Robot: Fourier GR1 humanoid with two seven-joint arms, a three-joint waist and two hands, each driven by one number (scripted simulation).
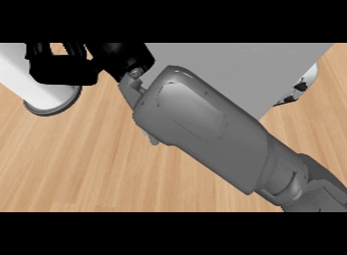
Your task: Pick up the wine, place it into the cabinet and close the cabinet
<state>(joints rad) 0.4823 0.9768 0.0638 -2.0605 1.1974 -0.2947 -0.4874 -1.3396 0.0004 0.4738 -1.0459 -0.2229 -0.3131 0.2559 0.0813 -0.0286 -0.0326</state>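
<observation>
The right forearm (pixel 206 129) came in from the lower right corner of the head view and ran slantwise up to the left, its grey shell covering much of the middle. At its far end the right hand (pixel 62 62) sat against the upper left edge of the view, black fingers curled and overlapping the edge of a wide pale cylinder. The cylinder, too wide for a wine bottle, came down from the top left corner, tilted, with a grey rounded end pointing down toward the wooden counter (pixel 73 159); whether that end touched the wood or hung just above it could not be told. The fingers crossed the edge of the pale body well above the grey end, hiding the part beneath them (the thumb could not be picked out from the rest).

Behind the wrist and to its right lay the flat grey face of the cabinet (pixel 250 69), filling the top of the view as far as the right side. The cylinder was left of it, outside it. At the cabinet's right edge stood a small white piece with dark marks (pixel 303 82), too partly seen to name.
</observation>
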